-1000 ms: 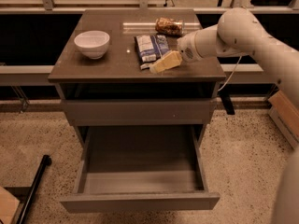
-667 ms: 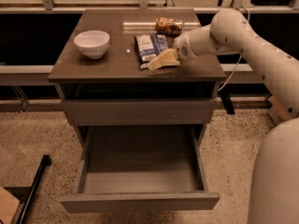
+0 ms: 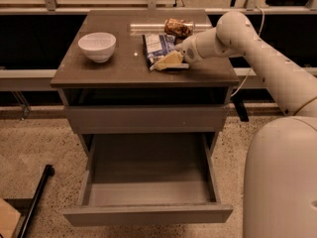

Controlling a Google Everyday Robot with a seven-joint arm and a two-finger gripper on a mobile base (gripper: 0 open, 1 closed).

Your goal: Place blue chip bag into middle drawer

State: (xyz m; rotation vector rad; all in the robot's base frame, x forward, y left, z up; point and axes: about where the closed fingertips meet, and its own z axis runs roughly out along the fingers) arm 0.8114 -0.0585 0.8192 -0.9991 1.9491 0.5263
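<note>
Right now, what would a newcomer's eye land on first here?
The middle drawer stands pulled far out below the cabinet top. Up on that top, the gripper sits at the near edge of the blue chip bag, with a white bowl off to the view's left.

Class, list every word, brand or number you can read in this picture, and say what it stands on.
No text can be read.
On the blue chip bag: white print, too blurred to read.
On the brown snack packet: nothing legible.
On the gripper, at the bag's near edge: no marking seen.
</note>
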